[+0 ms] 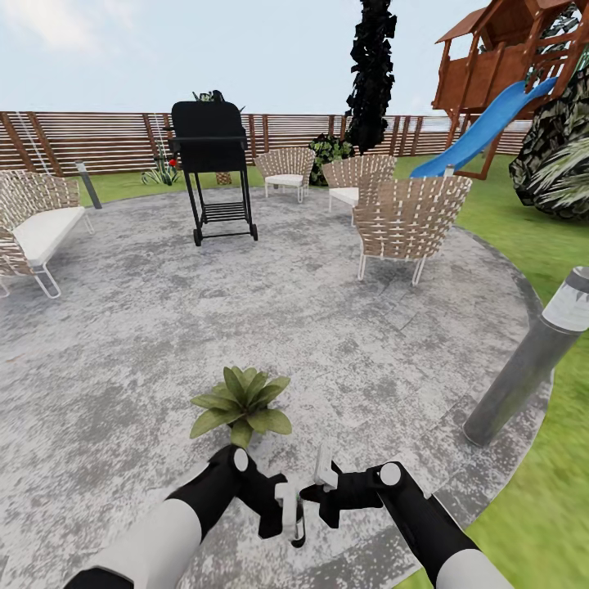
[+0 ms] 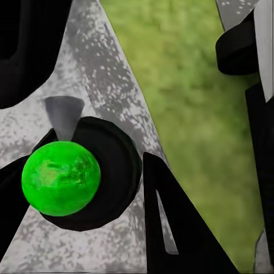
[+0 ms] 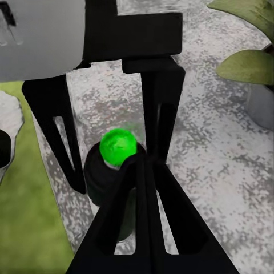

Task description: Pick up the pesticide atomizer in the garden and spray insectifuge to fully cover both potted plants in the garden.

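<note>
One potted plant [image 1: 242, 402] sits on the round grey patio [image 1: 123, 343], just ahead of our two tools. Open stone lies beyond the plant up to a black grill [image 1: 211, 168] and four woven chairs; lawn [image 1: 540, 507] edges the patio to the plant's right, past one grey post [image 1: 532, 360]. Our left tool [image 1: 315, 489] has the pesticide atomizer [image 3: 119, 147] between its fingers, standing upright, green cap up. Right tool [image 1: 282, 515] is beside it, closed and empty.
</note>
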